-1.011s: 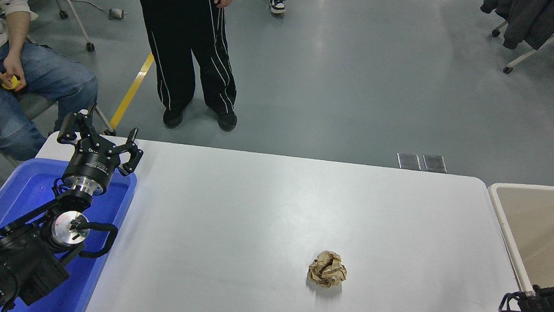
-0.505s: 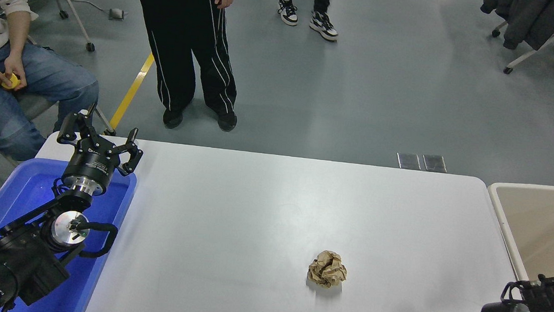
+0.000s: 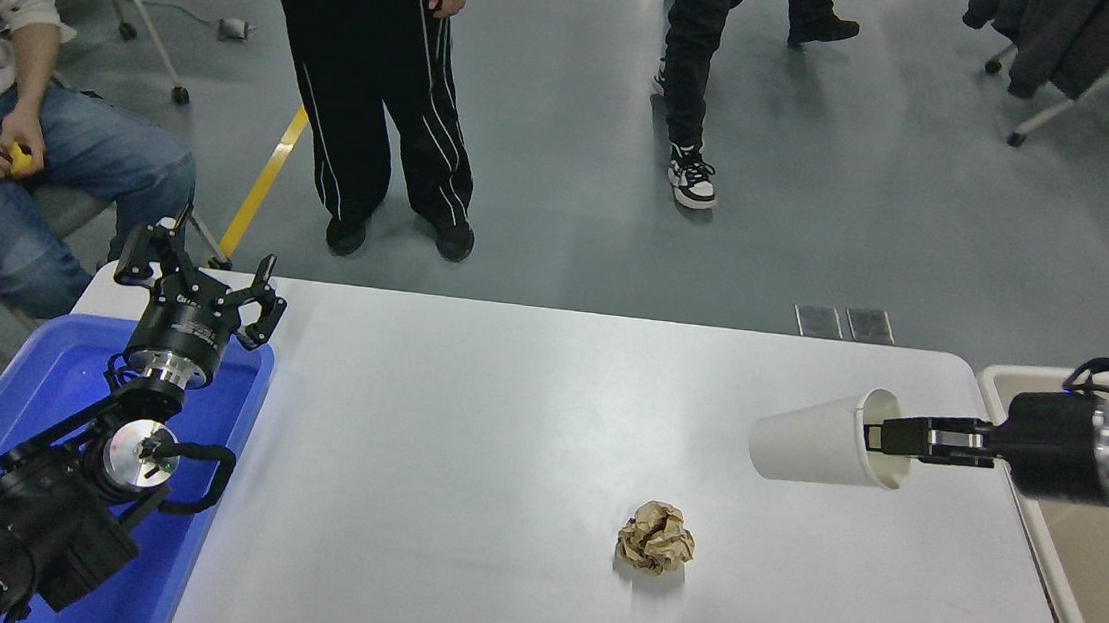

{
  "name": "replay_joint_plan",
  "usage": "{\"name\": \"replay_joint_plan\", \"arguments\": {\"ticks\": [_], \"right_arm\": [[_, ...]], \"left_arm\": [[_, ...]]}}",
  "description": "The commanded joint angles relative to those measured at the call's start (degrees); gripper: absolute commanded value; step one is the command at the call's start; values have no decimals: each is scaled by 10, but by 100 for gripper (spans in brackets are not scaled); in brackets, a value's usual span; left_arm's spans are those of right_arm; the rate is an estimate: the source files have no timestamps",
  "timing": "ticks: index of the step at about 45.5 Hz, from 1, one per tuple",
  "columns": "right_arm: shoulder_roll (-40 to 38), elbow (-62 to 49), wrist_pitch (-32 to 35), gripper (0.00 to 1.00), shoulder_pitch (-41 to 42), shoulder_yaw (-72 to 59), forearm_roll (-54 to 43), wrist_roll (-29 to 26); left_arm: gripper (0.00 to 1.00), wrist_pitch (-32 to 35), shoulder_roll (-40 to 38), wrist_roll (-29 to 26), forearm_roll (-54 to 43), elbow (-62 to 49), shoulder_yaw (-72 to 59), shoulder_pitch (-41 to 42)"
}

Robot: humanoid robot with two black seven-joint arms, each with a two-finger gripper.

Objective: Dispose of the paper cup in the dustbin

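Note:
My right gripper comes in from the right edge and is shut on the rim of the off-white paper cup. The cup lies on its side in the air above the table's right part, mouth toward the gripper, base pointing left. The beige dustbin stands just off the table's right end, partly behind my right arm. My left gripper is open and parked over the far end of the blue tub at the lower left.
A crumpled brown paper ball lies on the white table, below and left of the cup. A bright blue tub sits at the left. A person sits at the far left; two people stand or walk beyond the table.
My right gripper has risen from the bottom right corner with the cup and moved up and away, now about level with the dustbin's far-left corner. A person walked across the floor behind.

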Motion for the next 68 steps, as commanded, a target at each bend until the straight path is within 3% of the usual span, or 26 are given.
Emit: {"name": "replay_joint_plan", "arguments": {"ticks": [1,20,28,36,53,60,68], "right_arm": [[-41,-2,82,0,20,96,24,2],[-40,-27,80,0,9,94,24,2],[-32,-107,75,0,0,94,31,1],[7,-296,74,0,-41,88,97,0],[228,-845,74,0,-216,85,197,-11],[278,-937,44,0,-272,88,203,-56],[283,-941,-28,0,-318,92,241,-201]], "left_arm": [[100,0,0,0,0,0,0,1],[100,1,0,0,0,0,0,0],[100,0,0,0,0,0,0,1],[100,0,0,0,0,0,0,0],[100,0,0,0,0,0,0,0],[100,0,0,0,0,0,0,0],[100,0,0,0,0,0,0,0]]}}
